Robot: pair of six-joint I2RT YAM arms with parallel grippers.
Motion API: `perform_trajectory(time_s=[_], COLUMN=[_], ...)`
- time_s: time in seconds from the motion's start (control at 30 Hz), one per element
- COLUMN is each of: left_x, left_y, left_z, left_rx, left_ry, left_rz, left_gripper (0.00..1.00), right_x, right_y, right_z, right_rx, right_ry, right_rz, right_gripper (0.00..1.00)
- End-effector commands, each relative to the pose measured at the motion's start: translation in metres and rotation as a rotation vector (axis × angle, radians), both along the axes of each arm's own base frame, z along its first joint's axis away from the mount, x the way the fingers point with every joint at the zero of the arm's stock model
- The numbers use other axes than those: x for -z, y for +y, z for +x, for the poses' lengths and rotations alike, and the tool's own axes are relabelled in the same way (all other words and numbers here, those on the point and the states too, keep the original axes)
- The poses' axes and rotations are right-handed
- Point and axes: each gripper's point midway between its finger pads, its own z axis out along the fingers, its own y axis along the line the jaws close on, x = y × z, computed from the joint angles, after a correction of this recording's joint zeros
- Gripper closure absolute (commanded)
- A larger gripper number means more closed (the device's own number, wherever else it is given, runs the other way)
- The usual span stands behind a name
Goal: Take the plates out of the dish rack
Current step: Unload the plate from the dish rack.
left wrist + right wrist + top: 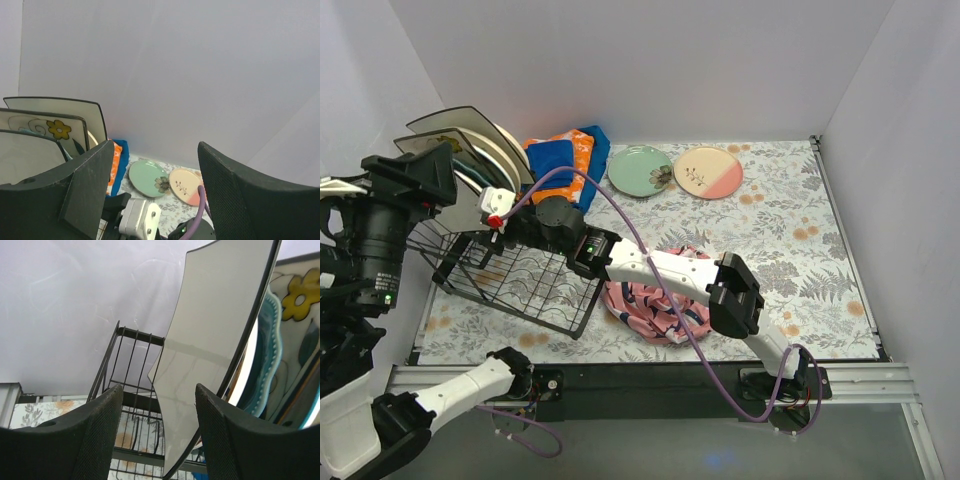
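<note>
The dish rack [515, 280] stands at the table's left with several plates [470, 140] upright in its slots. In the right wrist view a cream square plate [215, 335] with a black rim is nearest, with a teal plate [267, 357] and a yellow-flower plate [300, 300] behind it. My right gripper [488, 195] [159, 390] is open, and the square plate's lower edge sits in line with the gap between its fingers. My left gripper [432, 165] [155, 147] hangs open and empty beside the rack's plates. A mint green plate [640, 170] and a cream-and-pink plate [708, 172] lie flat at the back.
Folded blue-orange cloths [568, 155] lie between the rack and the mint plate. A pink patterned cloth [655, 300] is bunched under my right forearm. White walls close the back and sides. The rack's raised wire side [127, 362] shows just left of the square plate.
</note>
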Motion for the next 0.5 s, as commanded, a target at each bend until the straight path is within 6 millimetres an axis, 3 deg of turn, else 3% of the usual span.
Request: perform_trajectory(time_s=[0.0,0.47], left_x=[-0.002,-0.004], left_y=[0.003,0.012], left_z=[-0.013,-0.024], left_rx=[0.03,0.028], left_ry=[-0.059,-0.077], left_rz=[-0.036,-0.037], left_gripper=[0.34,0.34], right_x=[-0.068,-0.102], right_y=[-0.018,-0.026], right_z=[0.007,0.01], right_rx=[0.036,0.069], right_ry=[-0.104,-0.185], right_rz=[0.13,0.186], right_gripper=[0.34,0.35])
